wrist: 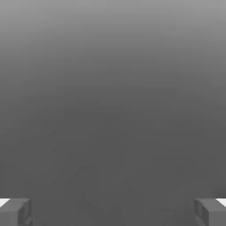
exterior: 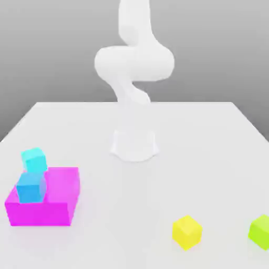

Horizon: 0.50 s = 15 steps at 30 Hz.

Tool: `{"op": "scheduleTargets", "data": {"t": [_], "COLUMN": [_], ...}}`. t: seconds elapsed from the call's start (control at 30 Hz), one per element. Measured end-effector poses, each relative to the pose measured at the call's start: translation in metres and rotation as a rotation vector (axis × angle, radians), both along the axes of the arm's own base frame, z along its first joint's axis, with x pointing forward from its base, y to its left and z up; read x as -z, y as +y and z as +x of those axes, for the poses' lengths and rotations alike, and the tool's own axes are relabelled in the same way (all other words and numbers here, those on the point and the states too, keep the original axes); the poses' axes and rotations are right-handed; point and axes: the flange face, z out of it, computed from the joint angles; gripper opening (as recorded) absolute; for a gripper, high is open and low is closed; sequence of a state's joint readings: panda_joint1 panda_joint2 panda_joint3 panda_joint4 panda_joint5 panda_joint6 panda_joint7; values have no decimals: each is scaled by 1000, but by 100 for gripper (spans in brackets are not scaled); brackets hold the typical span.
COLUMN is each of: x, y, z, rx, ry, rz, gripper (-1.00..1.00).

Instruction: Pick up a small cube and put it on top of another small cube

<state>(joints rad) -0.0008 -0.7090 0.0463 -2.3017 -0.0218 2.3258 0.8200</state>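
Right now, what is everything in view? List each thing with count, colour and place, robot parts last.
Lime-green cube: 1, lime green, table near edge, far on the exterior view's right.
Yellow cube: 1, yellow, on the table beside the green one, apart from it.
Pale cyan cube: 1, pale turquoise, at the magenta block's far left corner.
Sky-blue cube: 1, deeper blue, over the magenta block's left part.
Magenta block: 1, magenta, large, table left.
Table: 1, white.
Arm: 1, white, centre back.
Gripper: 1, grey fingers, open, holding nothing.

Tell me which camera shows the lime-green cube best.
The exterior view: the lime-green cube sits on the white table at that view's right edge, partly cut off, beside the yellow cube. The hand view gives the open gripper over plain grey.
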Motion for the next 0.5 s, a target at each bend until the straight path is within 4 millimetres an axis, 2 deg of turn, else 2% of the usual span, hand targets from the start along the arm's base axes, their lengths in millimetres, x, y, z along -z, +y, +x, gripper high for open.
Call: {"op": "scheduleTargets", "data": {"t": [0.13, 0.27, 0.4, 0.5], "x": [58, 121, 188, 240], "y": [40, 79, 120, 150], "z": [46, 79, 100, 107], "rx": [-42, -95, -158, -212], "ry": [107, 207, 303, 374], "rz": [-60, -111, -152, -177], "gripper": [0, 0, 0, 0]}}
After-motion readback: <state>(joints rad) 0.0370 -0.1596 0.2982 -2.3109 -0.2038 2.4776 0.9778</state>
